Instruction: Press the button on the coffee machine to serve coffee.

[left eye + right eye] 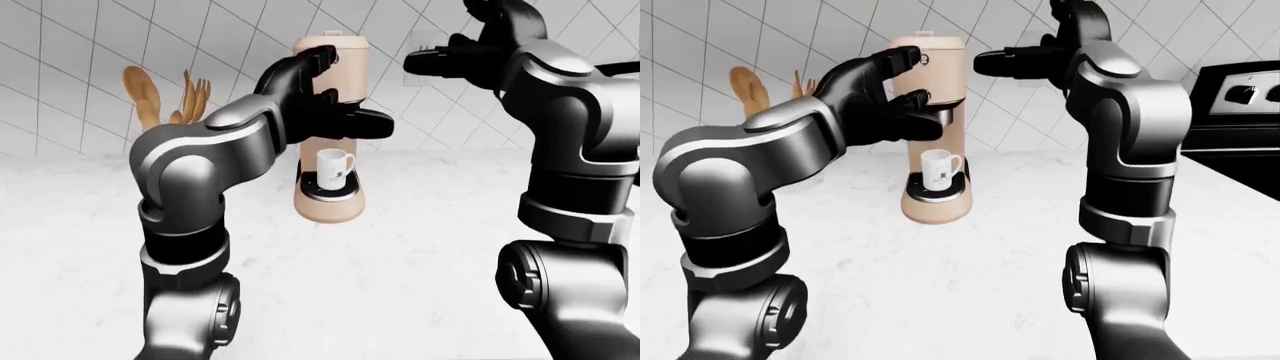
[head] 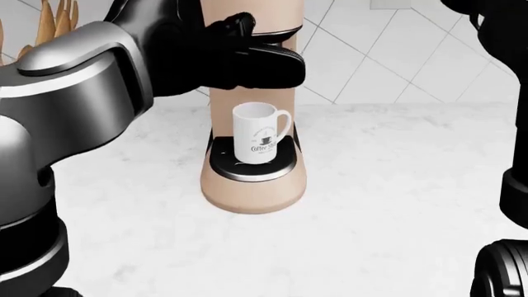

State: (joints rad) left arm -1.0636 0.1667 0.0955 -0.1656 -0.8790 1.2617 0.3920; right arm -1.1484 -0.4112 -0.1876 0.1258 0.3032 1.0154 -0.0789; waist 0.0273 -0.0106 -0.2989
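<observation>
A beige coffee machine [image 1: 940,135] stands on the white counter by the tiled wall, with a white mug [image 2: 257,132] on its black drip tray. A small round button [image 1: 925,59] shows near the machine's top. My left hand [image 1: 902,82] is open against the machine's upper part, its upper finger [image 1: 895,58] close to the button, its lower fingers across the black spout. My right hand [image 1: 1012,61] is open, raised to the right of the machine's top, apart from it.
Wooden utensils [image 1: 165,97] stand to the left of the machine by the wall. A black stove [image 1: 1235,120] is at the right edge of the right-eye view. The white marble counter [image 1: 970,255] spreads below the machine.
</observation>
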